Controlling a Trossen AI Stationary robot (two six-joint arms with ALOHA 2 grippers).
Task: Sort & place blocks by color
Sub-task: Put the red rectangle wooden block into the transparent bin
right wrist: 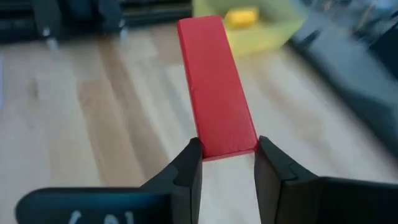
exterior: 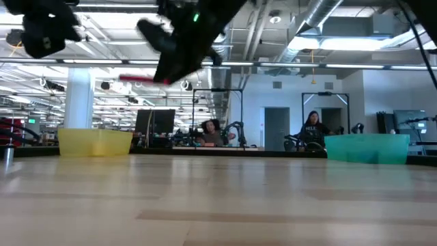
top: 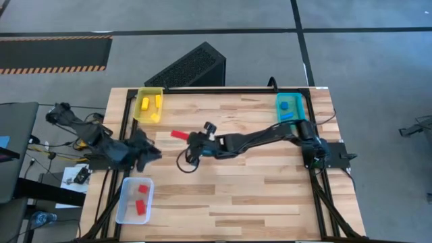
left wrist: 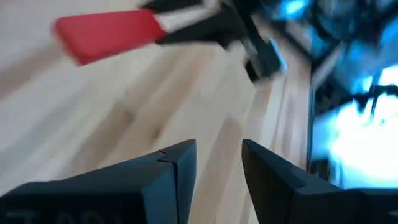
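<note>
My right gripper point(top: 188, 138) reaches across the table toward its left side and is shut on a red oblong block point(top: 179, 134), which shows lifted in the low view point(exterior: 138, 78). My left gripper point(top: 154, 154) is moving, part open, near the table's left edge, touching nothing; its wrist view point(left wrist: 219, 155) sees the red block point(left wrist: 106, 34) ahead. Yellow blocks point(top: 150, 104) lie in the yellow tray point(top: 140, 115). Blue blocks point(top: 289, 108) lie in the teal tray point(top: 279, 118). Two red blocks point(top: 141, 200) lie in the clear tray point(top: 127, 209). My right gripper pinches the red oblong block by one short end point(right wrist: 227, 144) between its two fingers point(right wrist: 189, 168). The block sticks out ahead of the fingers, in line with them. It is lifted clear of the table and roughly level in the low view.
The yellow tray stands at the far left corner, the teal tray at the far right corner, the clear tray at the near left corner. Bare wood point(top: 256, 196) fills the table's middle and near side. A black slotted box point(top: 192, 67) lies beyond the far edge.
</note>
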